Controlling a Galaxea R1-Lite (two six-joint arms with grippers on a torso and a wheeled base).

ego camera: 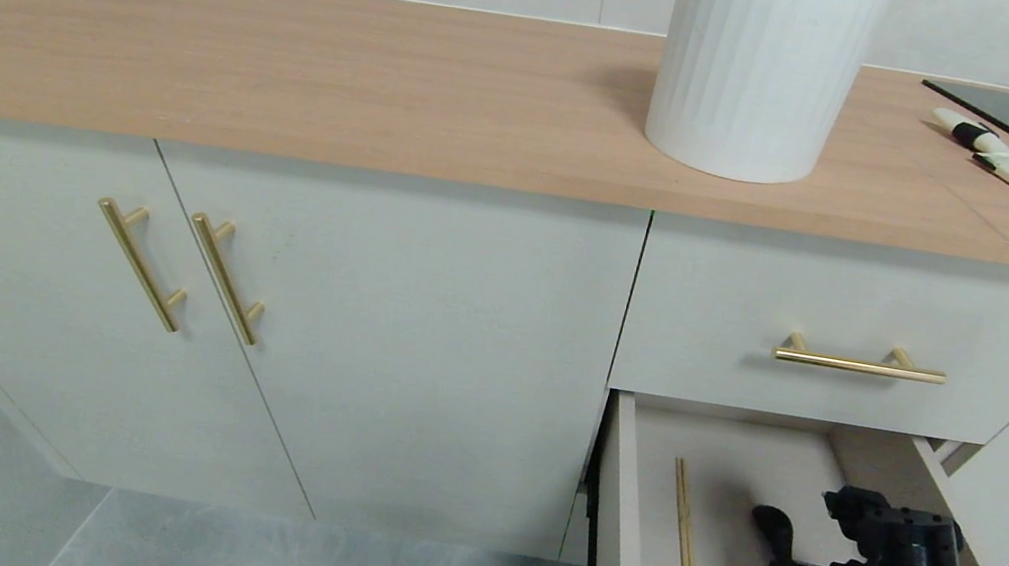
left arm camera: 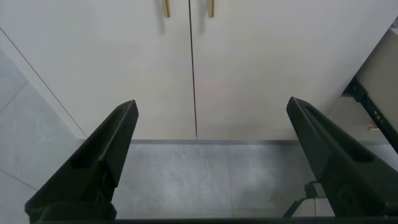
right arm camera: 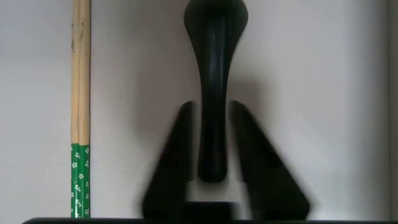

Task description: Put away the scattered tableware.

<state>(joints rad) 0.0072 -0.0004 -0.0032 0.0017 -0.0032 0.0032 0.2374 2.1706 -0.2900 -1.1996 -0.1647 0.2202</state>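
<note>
Spoon (right arm camera: pixel 214 37): in open drawer (ego camera: pixel 618 524), long axis parallel to chopsticks (ego camera: pixel 688 565) just beside it; handle runs straight between right jaws, clamped or not cannot tell. Left jaws wide apart outside drawer, facing cupboard doors (left arm camera: pixel 249 62)
</note>
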